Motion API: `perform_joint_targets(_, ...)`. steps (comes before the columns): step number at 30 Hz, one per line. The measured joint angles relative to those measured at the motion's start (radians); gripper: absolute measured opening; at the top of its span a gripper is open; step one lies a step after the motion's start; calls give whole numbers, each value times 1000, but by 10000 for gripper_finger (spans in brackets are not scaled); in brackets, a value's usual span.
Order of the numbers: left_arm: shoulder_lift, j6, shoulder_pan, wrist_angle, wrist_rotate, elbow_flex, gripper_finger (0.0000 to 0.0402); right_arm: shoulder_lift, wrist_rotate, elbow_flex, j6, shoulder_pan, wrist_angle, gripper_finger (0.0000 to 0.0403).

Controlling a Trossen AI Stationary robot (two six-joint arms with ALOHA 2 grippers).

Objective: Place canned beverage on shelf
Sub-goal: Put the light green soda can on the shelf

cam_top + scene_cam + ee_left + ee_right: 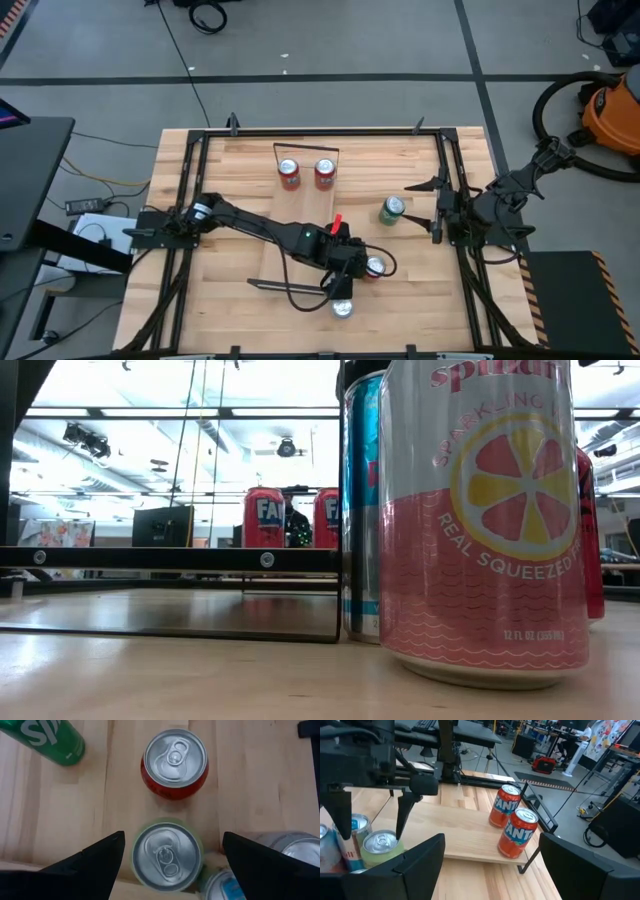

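Dark left gripper (167, 857) is hovering spread wide around a pale-green can (167, 854); right gripper (490, 865) is waiting, fingers apart.

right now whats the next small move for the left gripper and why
Probably lower the left gripper straight down and close. Its fingers stand open either side of the light green can, not yet touching it, and the shelf has room beside the two Fanta cans.

A robotics lab or workshop: grey concrete floor (350, 40) marked with tape lines, loose black cables, an orange shop vacuum (612, 115) at the frame's right edge, the wooden worktop (260, 165) ringed by a black metal frame, and crowded benches with monitors beyond.
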Motion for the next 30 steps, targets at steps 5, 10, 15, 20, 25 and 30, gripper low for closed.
perform_joint_targets(5, 26, -7, 15, 15, 4, -1, 347, 3, 0, 0, -2, 0, 6, 334)
perform_joint_targets(10, 31, -20, 31, 23, 23, 1, 347, 3, 0, 0, -2, 0, 10, 334)
perform_joint_targets(15, 34, -58, 48, 0, 93, -1, 347, 3, 0, 0, -3, 0, 11, 334)
perform_joint_targets(20, 35, -86, 66, -29, 121, -14, 348, 3, 0, 0, -6, 0, 11, 334)
perform_joint_targets(25, 35, -55, 72, -59, 119, -14, 348, 3, 0, 0, -6, 0, 12, 334)
perform_joint_targets(30, 35, -21, 79, -62, 118, -14, 348, 3, 0, 0, -9, 0, 13, 334)
